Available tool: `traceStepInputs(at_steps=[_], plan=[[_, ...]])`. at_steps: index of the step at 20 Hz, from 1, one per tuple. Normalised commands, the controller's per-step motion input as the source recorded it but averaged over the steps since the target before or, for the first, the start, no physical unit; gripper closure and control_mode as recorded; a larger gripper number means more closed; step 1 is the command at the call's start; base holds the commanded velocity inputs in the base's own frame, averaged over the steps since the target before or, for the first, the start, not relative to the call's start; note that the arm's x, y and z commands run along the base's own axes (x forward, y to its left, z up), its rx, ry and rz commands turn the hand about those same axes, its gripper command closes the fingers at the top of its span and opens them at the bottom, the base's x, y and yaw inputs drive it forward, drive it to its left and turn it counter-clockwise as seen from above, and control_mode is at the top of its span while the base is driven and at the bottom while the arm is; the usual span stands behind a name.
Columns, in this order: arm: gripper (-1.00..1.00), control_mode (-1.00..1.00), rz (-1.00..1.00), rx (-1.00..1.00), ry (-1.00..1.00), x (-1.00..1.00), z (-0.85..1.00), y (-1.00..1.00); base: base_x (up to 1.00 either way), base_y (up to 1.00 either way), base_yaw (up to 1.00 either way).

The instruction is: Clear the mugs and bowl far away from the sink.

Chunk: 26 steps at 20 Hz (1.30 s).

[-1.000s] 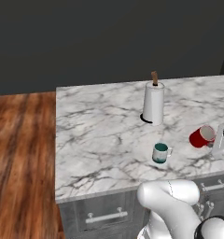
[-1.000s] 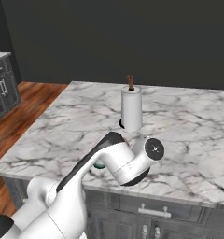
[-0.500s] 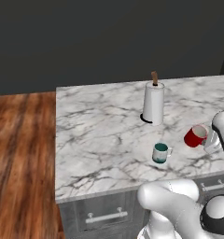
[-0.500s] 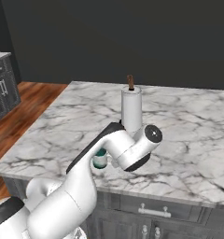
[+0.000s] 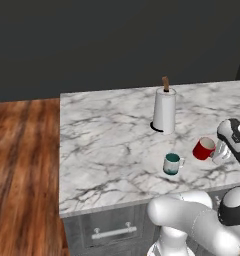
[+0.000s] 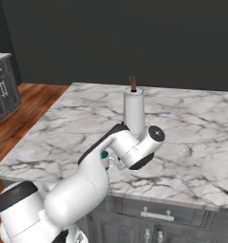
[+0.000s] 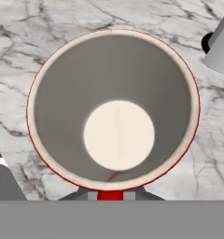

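Red mug is basically right in front of the gripper here, over the middle part of the marble worktop and tipped so its mouth faces up and to the right, toward the hand. From the hand view you're staring straight down into the white inside of it, with the red handle stub poking out at the bottom edge right where the jaws would be. So the mug's axis lines up with the gripper's own line of sight.

Looks to me like the jaws are closed on the red mug at the handle/rim side, since it's tilted and doesn't seem to rest flat, but the fingertips themselves are hidden, so that's a judgement call.

Grey-teal mug stands upright just left of the red one, a bit nearer the front edge. Paper towel roll is behind both.
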Motion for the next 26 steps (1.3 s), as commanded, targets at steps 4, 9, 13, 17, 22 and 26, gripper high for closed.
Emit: traceStepInputs(at_steps=[4, 9, 13, 17, 22, 26], plan=[[1.00, -1.00, 0.00, 0.00, 0.01, 0.26, -0.29, -0.05, 0.00, 0.00, 0.00], [1.00, -1.00, 0.00, 0.00, 0.03, 0.28, -0.18, 0.00, 0.00, 0.00, 0.00], [1.00, -1.00, 0.00, 0.00, 0.03, 0.25, -0.13, -0.06, 0.00, 0.00, 0.00], [1.00, -1.00, 0.00, 0.00, 0.01, 0.22, -0.14, -0.17, 0.00, 0.00, 0.00], [1.00, -1.00, 0.00, 0.00, 0.00, 0.23, -0.14, -0.16, 0.00, 0.00, 0.00], [1.00, -1.00, 0.00, 0.00, 0.00, 0.25, -0.19, -0.04, 0.00, 0.00, 0.00]])
